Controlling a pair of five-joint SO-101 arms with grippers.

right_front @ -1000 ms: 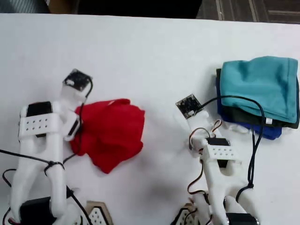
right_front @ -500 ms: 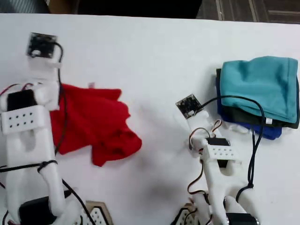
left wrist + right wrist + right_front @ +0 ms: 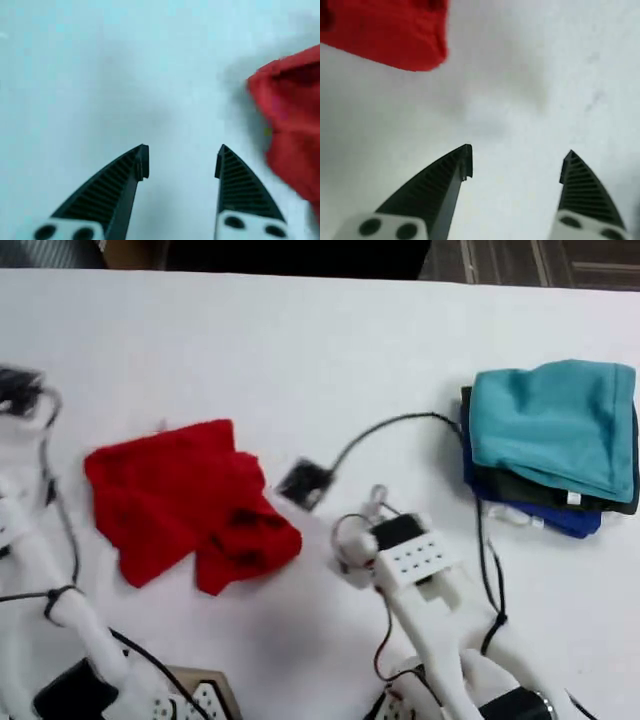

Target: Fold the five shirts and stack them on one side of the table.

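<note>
Red fabric, the red shirt, lay loose and rumpled on the left half of the table. It was partly spread, with one end bunched up toward the middle, and no neat fold showed in it. On the right side sat the stack of folded shirts: a teal shirt on top, a dark shirt under it and a blue shirt at the bottom edge. Whether a fourth lay among them could not be told. By that look most of the job was done, and what remained was to flatten and fold the red shirt and carry it over to the stack. The left gripper was released, jaws apart over bare table with nothing between them and the red shirt just beside it. The right gripper was likewise spread wide and empty above the tabletop, a corner of the red shirt near and ahead of its tips but apart from them.
</note>
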